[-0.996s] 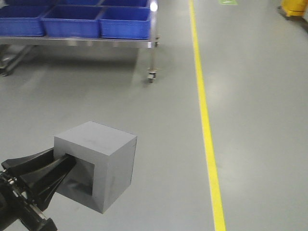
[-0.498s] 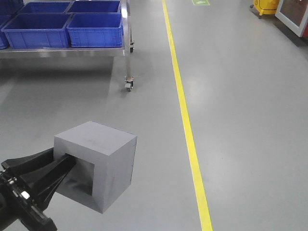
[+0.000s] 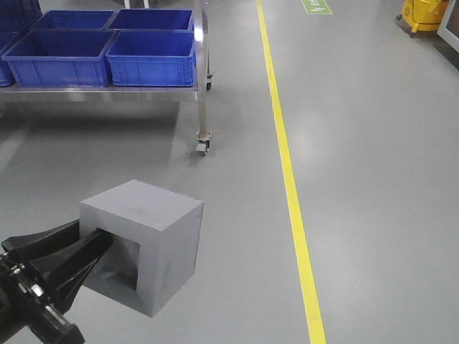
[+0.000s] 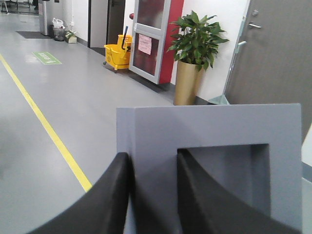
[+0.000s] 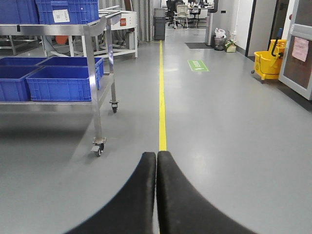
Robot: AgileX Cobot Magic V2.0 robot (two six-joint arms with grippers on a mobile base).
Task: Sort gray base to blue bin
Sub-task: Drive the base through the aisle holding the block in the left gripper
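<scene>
Nothing can be read clearly. The green rectangular floor sign (image 5: pixel 197 65), far beside the yellow floor line (image 5: pixel 162 112), and the pink paper sheet (image 4: pixel 145 44) on the glass door (image 4: pixel 158 44) carry print too blurred.

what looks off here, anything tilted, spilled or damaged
Nothing stands out. The gray base sits level in the left gripper, one finger in its recess, one outside the wall. The blue bins stand square on the cart; the floor is clean.

Left gripper (image 4: pixel 152 168), in from 7 o'clock, pinched the base (image 4: pixel 214 124) wall; right gripper (image 5: pixel 156 161), at 6 o'clock, fingers pressed together.
</scene>
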